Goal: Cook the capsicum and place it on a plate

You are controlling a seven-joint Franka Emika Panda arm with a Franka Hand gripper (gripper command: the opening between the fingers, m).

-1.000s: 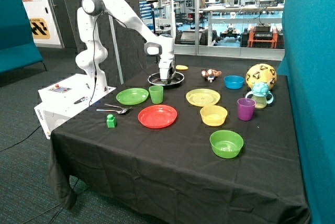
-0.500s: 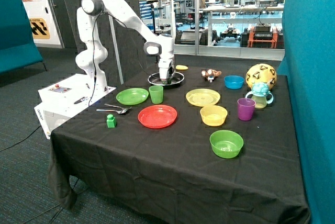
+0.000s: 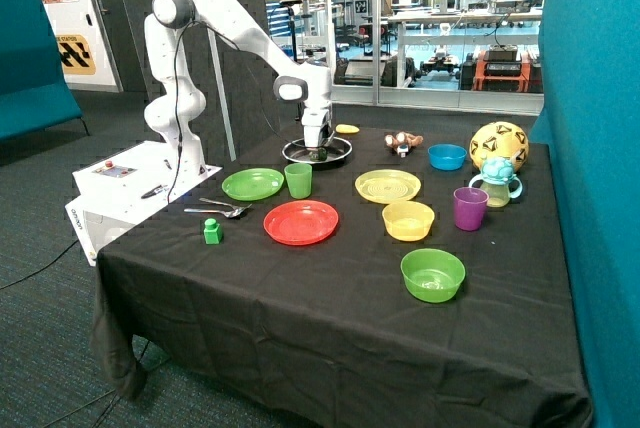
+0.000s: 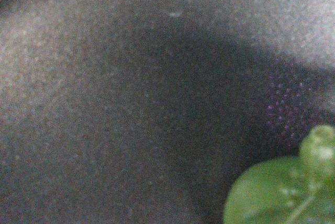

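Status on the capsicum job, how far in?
Capsicum is at the black pan, so the cooking step looks reached. The gripper sits just over the pan with the capsicum at it; whether it grips is unclear. Left: move it onto the green plate, which holds nothing.

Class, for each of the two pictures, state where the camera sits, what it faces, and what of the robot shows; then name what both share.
Outside view: stands off the table's front corner, facing table and whole arm; claw down at the dark pan.
Wrist view: on the arm's wrist, close above a dark surface; no robot part shows.
Shared: the capsicum at the pan.
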